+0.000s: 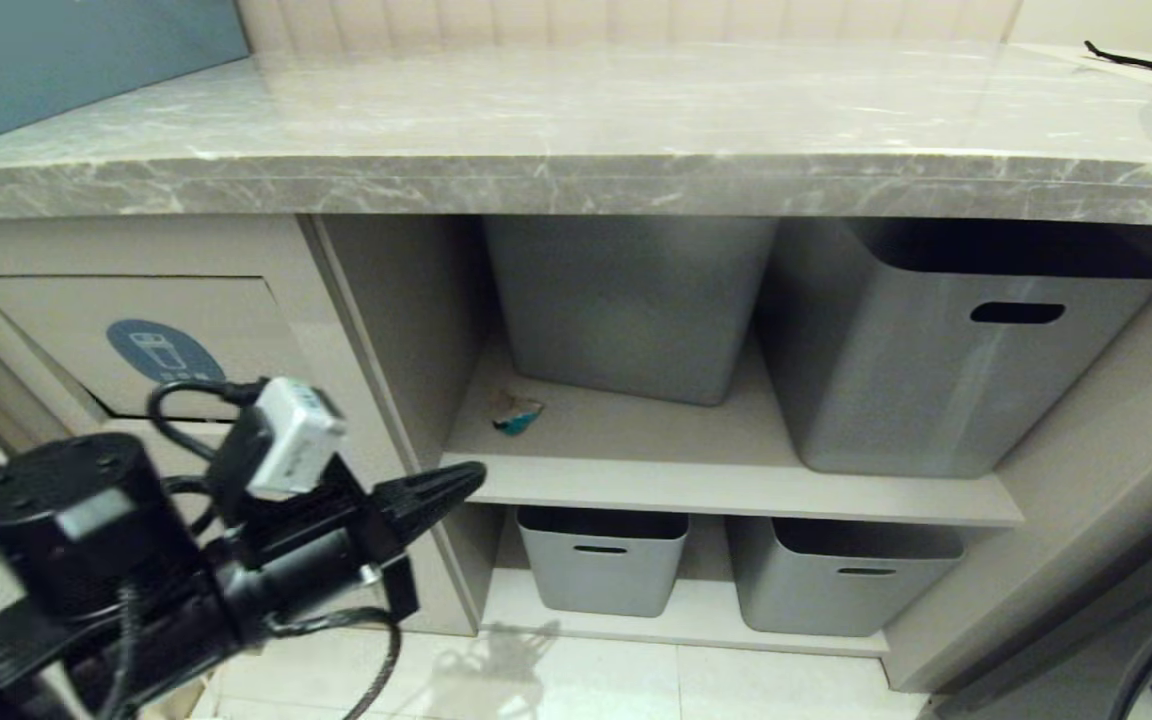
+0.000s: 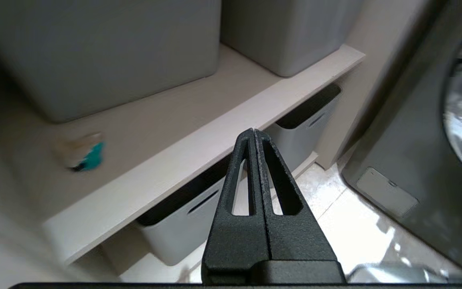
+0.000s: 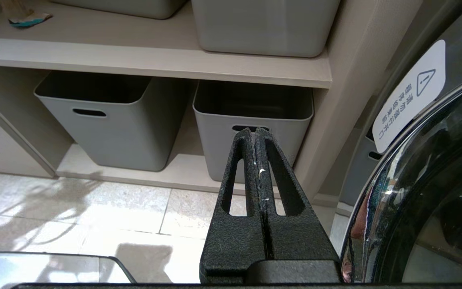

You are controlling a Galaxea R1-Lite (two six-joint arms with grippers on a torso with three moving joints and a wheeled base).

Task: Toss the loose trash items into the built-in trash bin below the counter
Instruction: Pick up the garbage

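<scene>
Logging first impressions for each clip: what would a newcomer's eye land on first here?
Probably the left gripper, jaws shut and empty, hanging in front of the shelf's left edge. Next, the lone scrap with a teal patch lying on the upper shelf before the grey tubs. Then the trash bin flap with its blue sticker, below the marble counter at left.

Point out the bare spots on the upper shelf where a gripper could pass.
Free: the front strip of the upper shelf, and the patch around the scrap between the cabinet wall and the left tub. Crowded: the right side, filled by the big tub.
</scene>
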